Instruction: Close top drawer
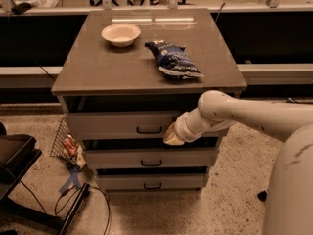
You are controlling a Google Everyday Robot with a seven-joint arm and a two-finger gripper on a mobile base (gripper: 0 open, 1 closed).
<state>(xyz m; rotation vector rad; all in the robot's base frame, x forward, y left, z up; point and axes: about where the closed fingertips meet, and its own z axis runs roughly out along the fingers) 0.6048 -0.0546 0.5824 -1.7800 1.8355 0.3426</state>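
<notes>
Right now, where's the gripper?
In the camera view, the gripper is at the top drawer front, just right of its handle, below the chip bag.

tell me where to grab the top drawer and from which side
Grip the small dark loop handle centred on the front panel of the top drawer, coming straight from the front. It is a horizontal bar standing off the flat panel, the only graspable part. The gripper sits at that panel, just beside the handle.

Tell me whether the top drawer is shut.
Shut, though a dark gap shows between the top drawer front and countertop. The gripper is at its front, right of the handle.
</notes>
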